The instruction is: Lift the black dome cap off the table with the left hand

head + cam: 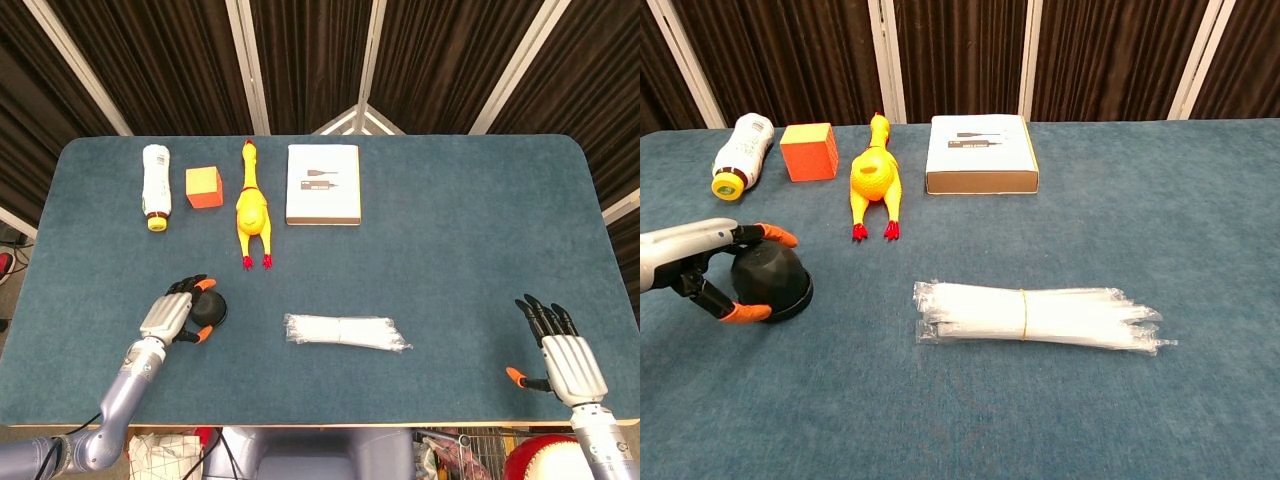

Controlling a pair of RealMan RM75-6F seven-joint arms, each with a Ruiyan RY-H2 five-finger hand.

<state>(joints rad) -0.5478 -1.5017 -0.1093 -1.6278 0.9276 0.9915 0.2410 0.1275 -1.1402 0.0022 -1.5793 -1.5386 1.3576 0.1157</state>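
Note:
The black dome cap [211,310] [773,277] stands dome up on the blue table [450,240], near the front left. My left hand [172,318] [688,259] reaches in from the left and holds it, one orange fingertip over the top and the thumb against its lower front edge. In the chest view the cap's rim appears to lie on the cloth. My right hand [567,360] hovers over the front right of the table with its fingers spread and holds nothing.
Along the back stand a white bottle [156,185], an orange cube [204,187], a yellow rubber chicken [251,205] and a white box [323,184]. A clear-wrapped white bundle [345,331] lies right of the cap.

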